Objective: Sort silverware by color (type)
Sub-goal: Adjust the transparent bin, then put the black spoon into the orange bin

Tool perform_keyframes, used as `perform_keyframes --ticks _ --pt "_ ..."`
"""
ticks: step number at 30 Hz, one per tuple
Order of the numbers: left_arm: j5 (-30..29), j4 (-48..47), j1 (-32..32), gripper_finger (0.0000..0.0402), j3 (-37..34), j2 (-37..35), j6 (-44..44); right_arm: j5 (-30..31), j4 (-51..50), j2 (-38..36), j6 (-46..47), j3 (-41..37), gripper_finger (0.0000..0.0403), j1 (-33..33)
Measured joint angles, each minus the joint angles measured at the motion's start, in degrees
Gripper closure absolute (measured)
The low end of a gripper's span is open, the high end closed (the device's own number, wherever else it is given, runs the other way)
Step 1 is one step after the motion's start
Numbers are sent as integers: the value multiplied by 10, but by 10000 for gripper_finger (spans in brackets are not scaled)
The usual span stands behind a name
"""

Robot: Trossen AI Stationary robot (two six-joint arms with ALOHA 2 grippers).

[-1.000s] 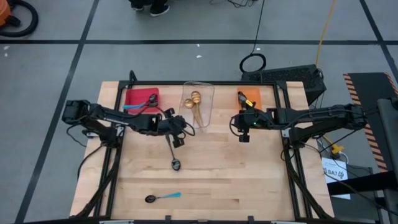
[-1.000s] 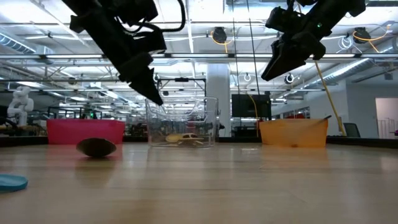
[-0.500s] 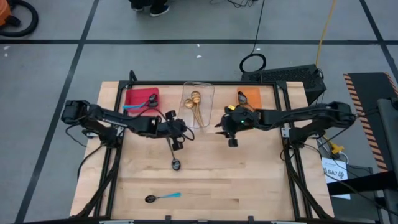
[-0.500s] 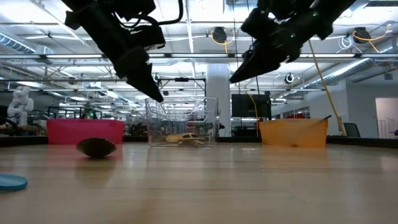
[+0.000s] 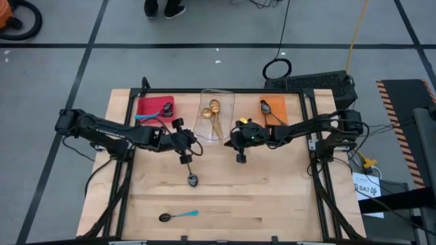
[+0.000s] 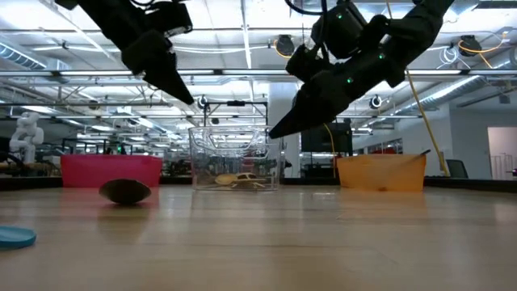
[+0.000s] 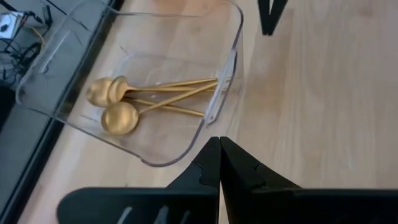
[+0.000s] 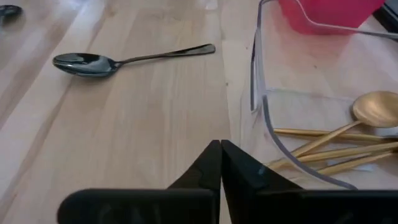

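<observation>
A dark metal spoon [image 5: 191, 173] lies flat on the wood table, also seen in the right wrist view [image 8: 87, 62]. A blue-handled spoon [image 5: 178, 216] lies near the front edge. Gold spoons [image 7: 118, 115] lie in the clear bin [image 5: 216, 116]. My left gripper [image 7: 219, 142] hovers shut just left of that bin, above the table [image 6: 190, 101]. My right gripper [image 8: 221, 144] hovers shut just right of the bin, pointing down-left [image 6: 271, 135]. Neither holds anything.
A red bin [image 5: 155, 109] at the far left holds a blue-handled spoon. An orange bin [image 5: 274, 109] at the far right holds a dark spoon. All three bins stand in a row along the far edge. Bare wood [image 5: 272, 197] lies toward the near right.
My right gripper has swung from near the orange bin toward the table's left, come down beside the clear bin, and its fingers have shut on nothing. My left gripper has drawn back a little toward the table's left and risen.
</observation>
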Motion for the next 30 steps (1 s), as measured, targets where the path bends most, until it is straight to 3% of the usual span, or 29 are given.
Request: perform_keyframes --ticks 7,15,21,30 --pt "-13 -16 -14 399 0 -7 -13 90 9 7 -1 0 397 -9" --pt "-14 -43 -17 398 0 -3 -41 118 -19 6 -18 0 400 -40" --pt "-14 -102 -15 398 0 -3 -73 116 -43 5 -38 0 399 -45" --pt "4 -159 -18 398 -1 2 -106 54 -93 5 -45 0 399 -45"
